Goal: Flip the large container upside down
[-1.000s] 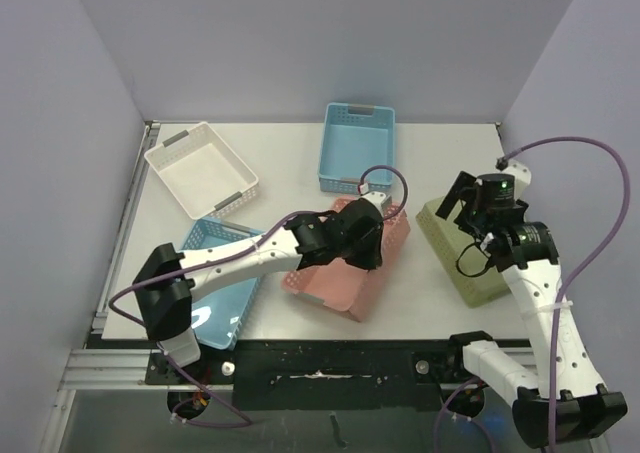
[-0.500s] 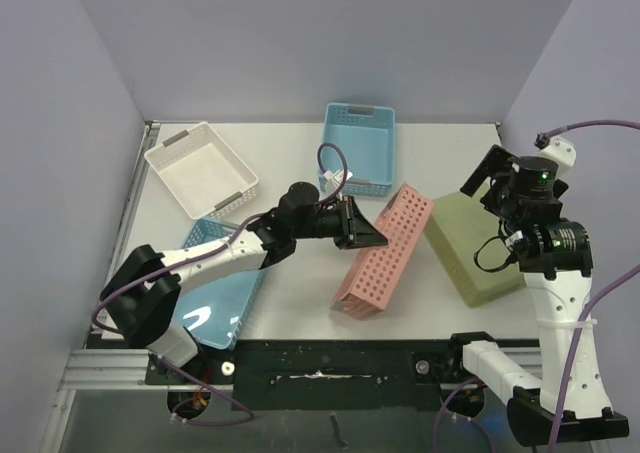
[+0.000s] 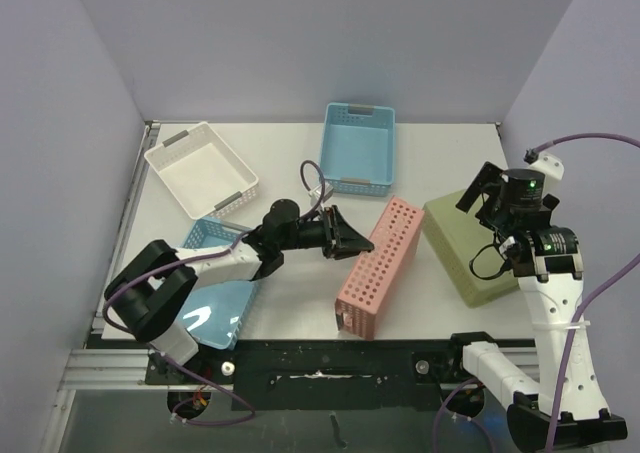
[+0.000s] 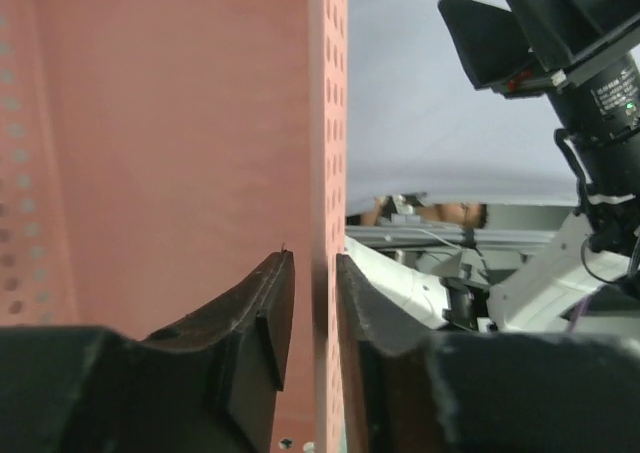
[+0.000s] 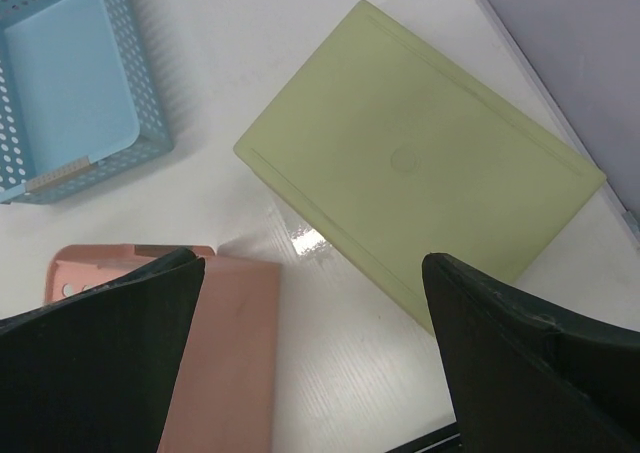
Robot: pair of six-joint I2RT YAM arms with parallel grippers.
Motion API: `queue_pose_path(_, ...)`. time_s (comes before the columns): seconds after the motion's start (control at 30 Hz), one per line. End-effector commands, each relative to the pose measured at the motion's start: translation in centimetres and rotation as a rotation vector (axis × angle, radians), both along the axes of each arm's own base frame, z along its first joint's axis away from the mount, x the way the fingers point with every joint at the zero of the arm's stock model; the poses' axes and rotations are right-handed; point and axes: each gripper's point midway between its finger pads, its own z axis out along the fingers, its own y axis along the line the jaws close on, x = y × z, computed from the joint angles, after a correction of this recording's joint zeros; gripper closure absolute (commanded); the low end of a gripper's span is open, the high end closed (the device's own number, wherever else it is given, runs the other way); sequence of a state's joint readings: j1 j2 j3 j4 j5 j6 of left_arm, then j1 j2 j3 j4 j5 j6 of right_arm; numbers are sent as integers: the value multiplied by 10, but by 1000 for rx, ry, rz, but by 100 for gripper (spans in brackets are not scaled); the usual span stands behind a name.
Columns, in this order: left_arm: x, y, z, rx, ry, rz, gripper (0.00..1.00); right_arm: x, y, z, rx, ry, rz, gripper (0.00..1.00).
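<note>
left arm: reaches across the near-left blue basket point(image 3: 215, 303) and has drawn back leftward since half a second ago.
pink container point(image 3: 375, 268): stands on one long side at the table's point(image 3: 290, 163) middle front, perforated wall facing up. It sits steeper than half a second ago, when it leaned toward the green container point(image 3: 465, 258); the two are now apart.
left gripper point(image 3: 350, 238): at the pink container's upper left rim.
left wrist view only: the fingers point(image 4: 270, 313) straddle the pink wall point(image 4: 150, 153), slackened, with a sliver of gap on one side.
right gripper point(image 3: 485, 195): hovers over the green container, jaws spread wide, holding nothing.
right wrist view only: the green container point(image 5: 420, 163) lies bottom-up, and the pink container point(image 5: 230, 353) shows below it.
far side: white basket point(image 3: 200, 168) left, second blue basket point(image 3: 358, 148) centre.
</note>
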State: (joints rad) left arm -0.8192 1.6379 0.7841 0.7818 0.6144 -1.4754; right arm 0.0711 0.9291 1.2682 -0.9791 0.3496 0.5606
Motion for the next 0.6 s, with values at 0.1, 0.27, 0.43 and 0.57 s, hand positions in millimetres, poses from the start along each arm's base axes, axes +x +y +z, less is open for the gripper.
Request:
queue_pose_path(0.1,39,53,-12,293,-204,147,56,6,1,-7,12,-6,4,2)
queue_pose_path(0.27,63,101,-27,475,-226,241,52,15,17,-19,59,12,76,2)
queue_pose_path(0.43,66,114,-24,517,-264,251,52,19,42,-41,139,71,195,2)
queue_pose_path(0.57,66,113,-14,502,-289,260,52,16,49,-60,181,115,208,3)
